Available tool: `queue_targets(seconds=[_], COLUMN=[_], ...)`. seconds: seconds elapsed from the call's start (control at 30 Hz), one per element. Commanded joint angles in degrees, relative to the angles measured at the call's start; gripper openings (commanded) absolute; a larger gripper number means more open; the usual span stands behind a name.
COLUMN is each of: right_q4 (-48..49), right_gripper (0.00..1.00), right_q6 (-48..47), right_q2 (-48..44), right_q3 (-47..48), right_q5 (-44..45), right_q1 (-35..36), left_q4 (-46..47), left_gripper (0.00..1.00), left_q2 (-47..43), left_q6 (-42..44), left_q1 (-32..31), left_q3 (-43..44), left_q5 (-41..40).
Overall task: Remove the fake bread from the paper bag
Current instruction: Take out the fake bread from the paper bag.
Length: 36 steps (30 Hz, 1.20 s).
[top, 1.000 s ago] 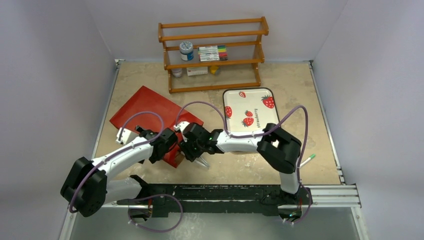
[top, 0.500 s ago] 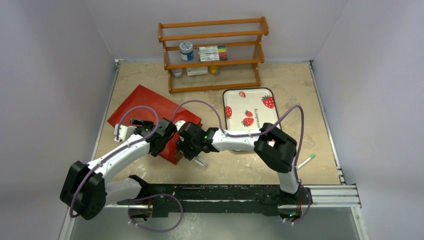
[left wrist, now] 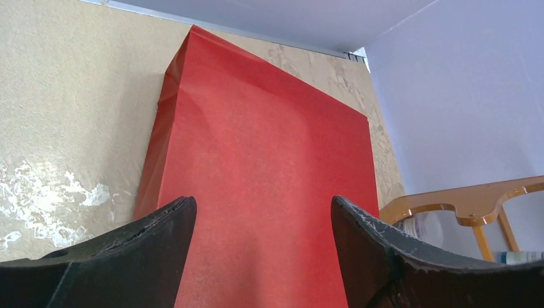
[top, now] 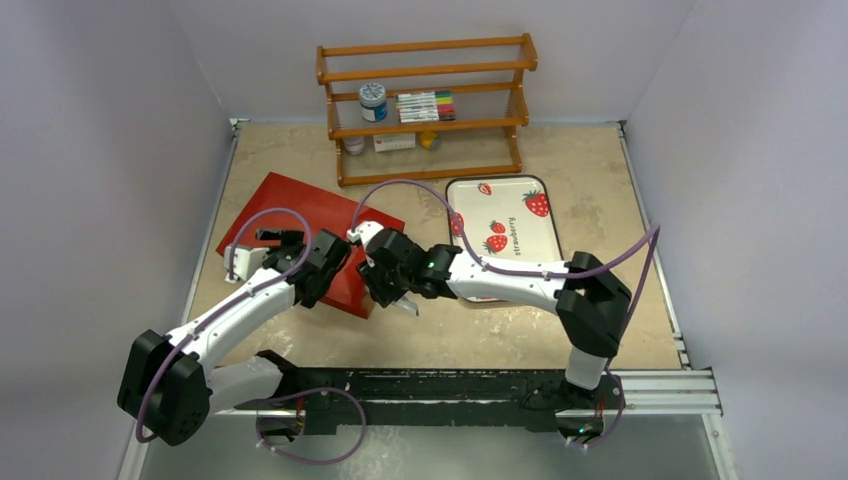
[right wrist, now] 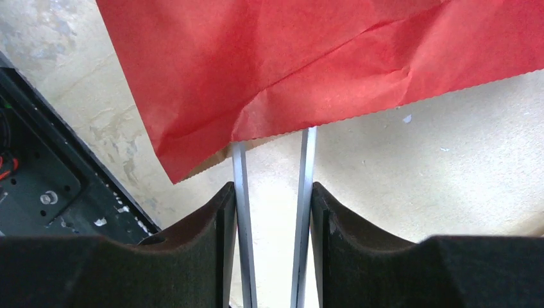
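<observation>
Top external view: large flat paper bag, matte red (top: 300, 222), lying on the beige textured table (top: 600, 200), left of centre, its near corner between the two arms. Left gripper (top: 285, 248) over the bag's near-left part. Right gripper (top: 393, 297) at the bag's near right edge. White rectangular tray printed with strawberries (top: 505, 207), just right of the bag and partly under the right arm. Orange-brown wooden rack (top: 430, 128) at the far wall, holding a blue-lidded jar (top: 372, 100) and a row of coloured markers (top: 425, 105). Green-capped pen (top: 613, 320) at the table's right edge. Left wrist view: two black fingers (left wrist: 128, 256) standing wide apart, nothing between them, above the bag's smooth red face, which runs away toward the far corner. Right wrist view: two black fingers (right wrist: 192, 250) with a narrow gap between them, gripping a pair of thin metal strips (right wrist: 240, 212). Strip tips hidden under the bag's zigzag-cut red edge, where a sliver of brown paper shows. Whether the strips are inside the bag or beneath it cannot be told.
</observation>
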Motion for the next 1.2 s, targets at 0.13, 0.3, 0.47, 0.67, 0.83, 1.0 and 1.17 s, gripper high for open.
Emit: queue_targets(seconds=[0.13, 0.3, 0.47, 0.67, 0.83, 1.0, 1.17], right_q4=[5.2, 10.2, 16.4, 19.9, 21.1, 22.2, 22.7], right_gripper=[0.15, 0.19, 0.27, 0.41, 0.51, 0.55, 0.56], right_q6=[-1.1, -1.1, -1.1, -1.5, -1.7, -1.7, -2.2], right_q2=[0.0, 3.2, 5.3, 6.7, 7.0, 7.2, 7.8], right_q3=[-2.7, -5.3, -8.1, -9.6, -10.5, -10.8, -10.4], right_q5=[-2.4, -3.5, -3.8, -3.2, -1.4, -0.7, -0.7], right_q1=[-0.1, -0.1, -0.1, 0.0, 0.0, 0.2, 0.4], left_q4=[1.0, 1.2, 1.2, 2.0, 2.1, 2.2, 2.0], left_gripper=[0.81, 0.81, 0.82, 0.83, 0.84, 0.84, 0.84], left_q2=[-1.2, -1.8, -2.3, -2.5, -2.7, -2.9, -3.3], left_q6=[-13.3, -12.8, -12.0, -10.3, -10.0, -10.0, -9.7], left_q1=[0.4, 0.3, 0.4, 0.4, 0.4, 0.4, 0.4], left_q3=[1.8, 2.0, 1.9, 2.0, 1.9, 1.4, 1.3], left_q5=[-2.2, -1.7, -1.6, -1.9, -1.9, -2.0, -2.7])
